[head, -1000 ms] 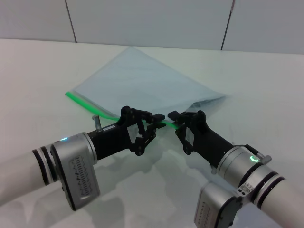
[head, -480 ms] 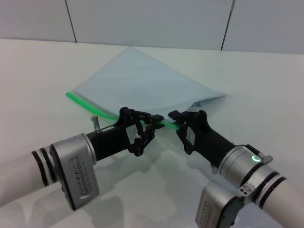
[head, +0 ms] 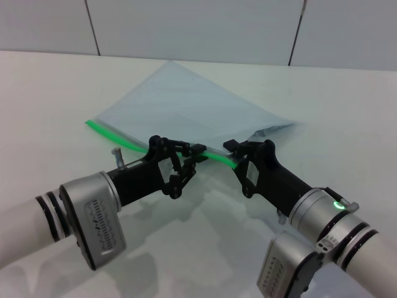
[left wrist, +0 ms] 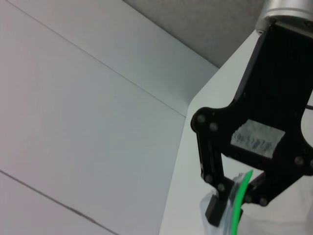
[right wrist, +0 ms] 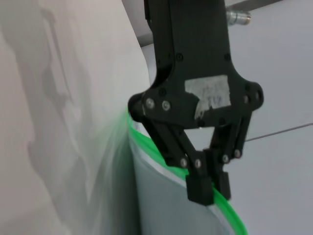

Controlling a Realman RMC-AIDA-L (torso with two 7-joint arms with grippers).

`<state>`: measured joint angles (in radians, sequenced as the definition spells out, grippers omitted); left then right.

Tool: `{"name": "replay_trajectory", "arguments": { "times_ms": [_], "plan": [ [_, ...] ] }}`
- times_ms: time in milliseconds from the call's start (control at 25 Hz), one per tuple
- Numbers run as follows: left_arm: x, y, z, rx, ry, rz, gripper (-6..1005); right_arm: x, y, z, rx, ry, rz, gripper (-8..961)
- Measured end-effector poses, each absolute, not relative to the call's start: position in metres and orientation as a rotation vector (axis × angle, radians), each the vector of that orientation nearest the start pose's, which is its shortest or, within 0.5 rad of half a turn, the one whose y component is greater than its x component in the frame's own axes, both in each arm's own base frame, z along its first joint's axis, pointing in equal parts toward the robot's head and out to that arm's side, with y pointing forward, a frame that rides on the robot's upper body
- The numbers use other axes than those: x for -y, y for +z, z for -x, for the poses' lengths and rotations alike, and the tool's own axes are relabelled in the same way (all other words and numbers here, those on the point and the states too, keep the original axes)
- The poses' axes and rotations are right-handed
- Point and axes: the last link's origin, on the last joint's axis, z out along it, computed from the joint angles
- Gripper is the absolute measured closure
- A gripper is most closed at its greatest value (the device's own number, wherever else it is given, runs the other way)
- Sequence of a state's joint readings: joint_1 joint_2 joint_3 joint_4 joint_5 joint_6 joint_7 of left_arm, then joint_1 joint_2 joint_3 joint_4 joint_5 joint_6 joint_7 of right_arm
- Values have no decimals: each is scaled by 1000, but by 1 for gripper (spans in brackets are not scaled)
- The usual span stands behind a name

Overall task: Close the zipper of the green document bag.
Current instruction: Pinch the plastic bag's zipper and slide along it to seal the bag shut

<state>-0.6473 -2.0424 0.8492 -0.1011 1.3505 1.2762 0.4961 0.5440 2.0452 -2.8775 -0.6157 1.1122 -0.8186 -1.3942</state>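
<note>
White table (head: 56, 87): fills the head view, backed by a pale panelled wall (head: 186, 28) with dark seams.

Green document bag (head: 186, 108): large flat translucent blue-grey pouch, lying corner-on near the middle of the table, its near edge lifted where the two arms meet. A darker fold shows at its right corner.

Left arm: silver-and-white wrist, black linkage reaching in from the near left. Left gripper (head: 197, 151) (right wrist: 209, 188): fingers pressed together on the green strip, pinching it; in the left wrist view the strip passes between the two black fingertips. A white sticker sits on the gripper body, its handwriting not readable.

Right arm: matching wrist with a green light, reaching in from the near right. Right gripper (head: 231, 146) (left wrist: 234, 210): fingers closed on the same strip just to the right of the left gripper, the green edge running up between them. A white label with faint blue writing sits on its body, not legible.

Zipper (head: 115, 135): thin bright green strip along the bag's near long edge, running from the far-left corner to the grippers. The slider tab cannot be made out.
</note>
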Motion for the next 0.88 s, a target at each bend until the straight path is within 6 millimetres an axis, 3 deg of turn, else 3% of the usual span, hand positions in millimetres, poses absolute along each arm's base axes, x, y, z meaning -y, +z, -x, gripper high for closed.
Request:
{"name": "replay_trajectory", "arguments": {
  "times_ms": [880],
  "plan": [
    [-325,-49,299,-577,-223,2048,893,-313,-107,-259,690,-53,1913,944]
  ]
}}
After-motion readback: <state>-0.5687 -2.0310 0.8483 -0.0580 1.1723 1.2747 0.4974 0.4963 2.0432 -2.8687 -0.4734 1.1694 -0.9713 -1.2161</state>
